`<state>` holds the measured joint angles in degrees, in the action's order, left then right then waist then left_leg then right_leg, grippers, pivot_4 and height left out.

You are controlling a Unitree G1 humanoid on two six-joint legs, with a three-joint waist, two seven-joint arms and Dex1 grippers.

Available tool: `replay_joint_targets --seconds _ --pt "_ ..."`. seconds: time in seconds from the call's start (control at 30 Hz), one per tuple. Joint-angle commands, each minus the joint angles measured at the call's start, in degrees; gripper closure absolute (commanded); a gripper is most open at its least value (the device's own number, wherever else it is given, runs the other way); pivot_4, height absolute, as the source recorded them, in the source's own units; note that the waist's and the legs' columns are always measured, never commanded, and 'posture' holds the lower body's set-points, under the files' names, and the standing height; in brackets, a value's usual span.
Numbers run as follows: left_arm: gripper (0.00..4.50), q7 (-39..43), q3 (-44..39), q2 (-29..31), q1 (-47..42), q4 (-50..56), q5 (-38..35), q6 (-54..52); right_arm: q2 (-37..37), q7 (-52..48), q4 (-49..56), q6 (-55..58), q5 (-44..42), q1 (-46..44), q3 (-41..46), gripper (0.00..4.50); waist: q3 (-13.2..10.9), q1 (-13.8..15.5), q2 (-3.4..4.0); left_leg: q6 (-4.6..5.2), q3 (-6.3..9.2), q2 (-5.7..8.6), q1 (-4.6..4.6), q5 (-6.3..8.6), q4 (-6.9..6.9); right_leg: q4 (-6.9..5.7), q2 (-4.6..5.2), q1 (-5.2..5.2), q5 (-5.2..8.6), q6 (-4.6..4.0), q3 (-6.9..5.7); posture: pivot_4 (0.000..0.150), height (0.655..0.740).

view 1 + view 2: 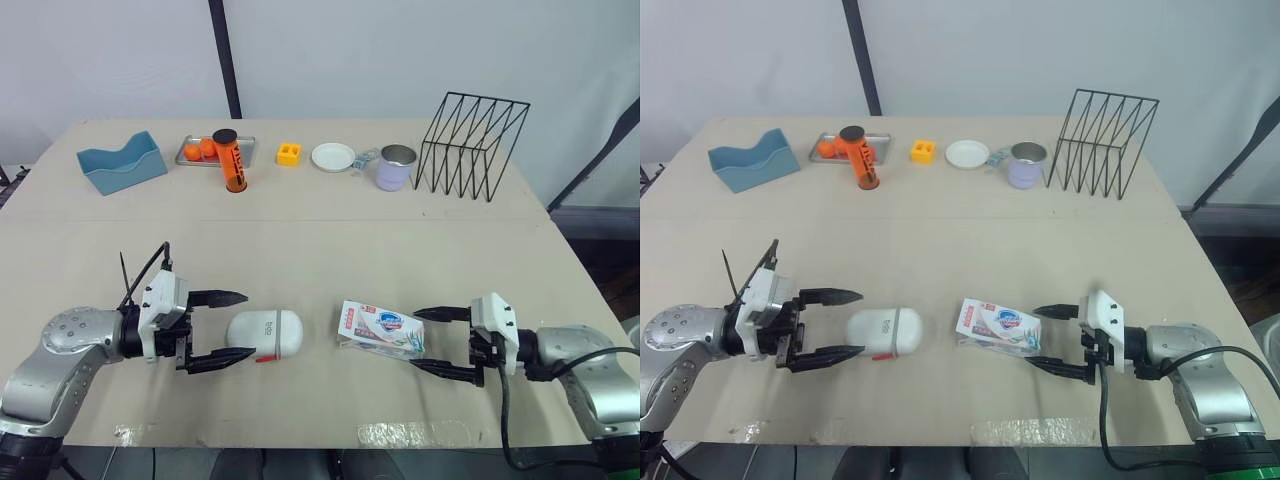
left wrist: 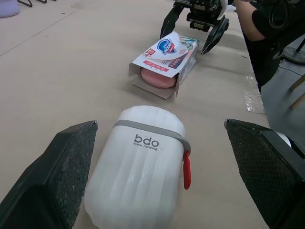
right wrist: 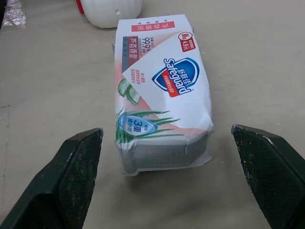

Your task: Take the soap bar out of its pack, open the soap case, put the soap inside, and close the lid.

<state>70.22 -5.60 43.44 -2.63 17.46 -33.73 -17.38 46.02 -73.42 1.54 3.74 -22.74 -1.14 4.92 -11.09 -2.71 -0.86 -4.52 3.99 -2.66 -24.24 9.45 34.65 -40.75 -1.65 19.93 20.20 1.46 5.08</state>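
Left eye view — soap case on table — pale wall.

The left gripper points inward toward the right one, its black fingers spread wide, gripping nothing. The right gripper faces it, likewise wide apart.
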Motion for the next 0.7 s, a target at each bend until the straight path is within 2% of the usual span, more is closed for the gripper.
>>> replay_joint_targets --seconds 0.03,0.23,0.33,0.7 --pt "0.0 -0.21 -0.83 0.13 0.52 1.09 0.0 1.1 0.05 -0.14 0.02 -0.99 -0.05 -0.49 0.42 0.03 0.0 0.0 0.0 0.0 0.0 0.0 0.0 0.0 0.0 0.0 0.0 0.0 0.0 0.0 0.01 0.15 0.74" --pt "0.0 -0.68 -0.67 -0.09 0.64 1.25 -0.11 0.92 0.27 -0.12 -0.01 -1.3 -0.11 -0.2 0.6 0.03 0.0 0.0 0.0 0.0 0.0 0.0 0.0 0.0 0.0 0.0 0.0 0.0 0.0 0.0 0.01 0.15 0.74" --pt "0.0 -0.87 -0.64 -0.12 0.65 1.41 -0.22 0.78 0.21 0.02 0.17 -1.43 -0.06 -0.15 0.62 0.72 0.0 0.0 0.0 0.0 0.0 0.0 0.0 0.0 0.0 0.0 0.0 0.0 0.0 0.0 0.0 0.15 0.74" --pt "0.0 -1.9 -0.35 -0.11 0.95 2.65 -0.62 0.03 0.09 0.15 0.22 -2.2 0.42 -0.17 0.5 0.72 0.0 0.0 0.0 0.0 0.0 0.0 0.0 0.0 0.0 0.0 0.0 0.0 0.0 0.0 0.01 0.15 0.74"
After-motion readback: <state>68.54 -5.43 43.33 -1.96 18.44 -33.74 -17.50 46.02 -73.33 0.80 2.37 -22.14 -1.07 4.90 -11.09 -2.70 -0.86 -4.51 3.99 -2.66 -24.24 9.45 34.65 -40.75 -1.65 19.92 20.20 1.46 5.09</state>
